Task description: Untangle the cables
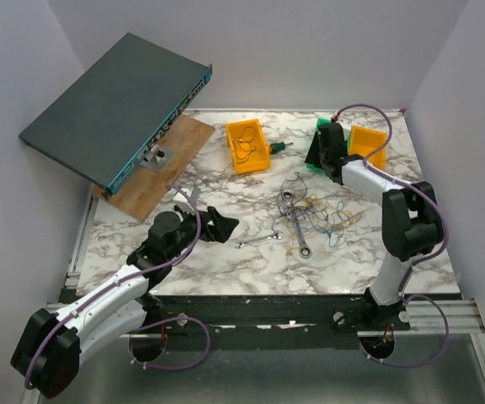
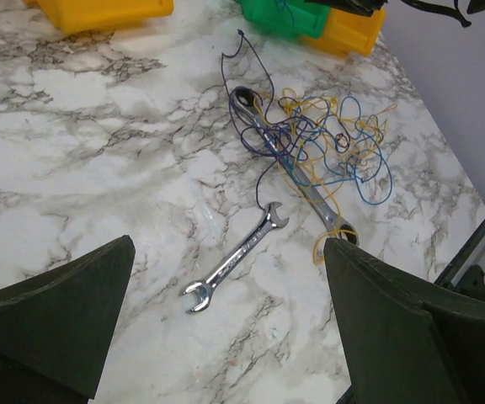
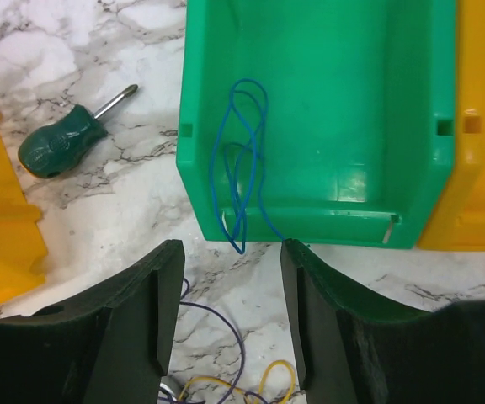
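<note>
On the desk (image 1: 226, 269), the right pincer (image 3: 230, 252) stands spread and empty just short of the green bin (image 3: 352, 84). The left pincer (image 2: 226, 248), spread wide and empty, faces the cables (image 2: 327, 135), tangled ahead to its right over a wrench (image 2: 324, 208). A single blue wire (image 3: 242, 160) loops over the bin wall nearest the right pincer's tips.

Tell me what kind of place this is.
Probably a robotics lab test cell, set up like a workbench: robot arms bolted to a marble-patterned table inside plain white walls, with parts bins, wrenches and tangled cables laid out.
</note>
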Available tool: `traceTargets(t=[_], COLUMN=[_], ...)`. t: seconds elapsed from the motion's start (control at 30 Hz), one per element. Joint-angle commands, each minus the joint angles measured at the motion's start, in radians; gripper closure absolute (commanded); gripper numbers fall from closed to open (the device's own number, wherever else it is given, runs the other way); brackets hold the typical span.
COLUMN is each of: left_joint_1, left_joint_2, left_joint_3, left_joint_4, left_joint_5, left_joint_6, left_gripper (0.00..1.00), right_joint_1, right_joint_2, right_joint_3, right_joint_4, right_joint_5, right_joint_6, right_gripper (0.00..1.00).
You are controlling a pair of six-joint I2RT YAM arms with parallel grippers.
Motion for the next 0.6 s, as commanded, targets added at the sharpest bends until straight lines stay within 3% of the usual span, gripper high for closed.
traceTargets(t=[0.0, 0.17, 0.23, 0.33, 0.57], left_joint_1=[-0.01, -0.009, -0.01, -0.01, -0.01], left_joint_2=[-0.028, -0.043, -0.047, -0.049, -0.067], left_joint_3=[-0.064, -0.076, -0.072, -0.068, -0.075], left_joint_4=[0.114, 0.118, 0.112, 0.105, 0.105], left_joint_5=[0.038, 0.025, 0.022, 0.021, 0.023], left_joint_6=[-0.017, 0.004, 0.015, 0.021, 0.022], left_gripper=[0.01, 0.01, 0.01, 0.01, 0.02], right_joint_1=[0.0, 0.001, 0.0, 0.001, -0.027], right_joint_2=[0.076, 0.136, 0.143, 0.14, 0.142], right_joint_3=[0.058, 0.094, 0.099, 0.105, 0.167], right_joint_4=[0.041, 0.042, 0.041, 0.038, 0.021], right_joint_5=[-0.041, 0.003, 0.019, 0.051, 0.09], right_joint_6=[-0.037, -0.048, -0.052, -0.057, -0.079], right_gripper=[0.45, 0.59, 0.7, 0.97, 0.99])
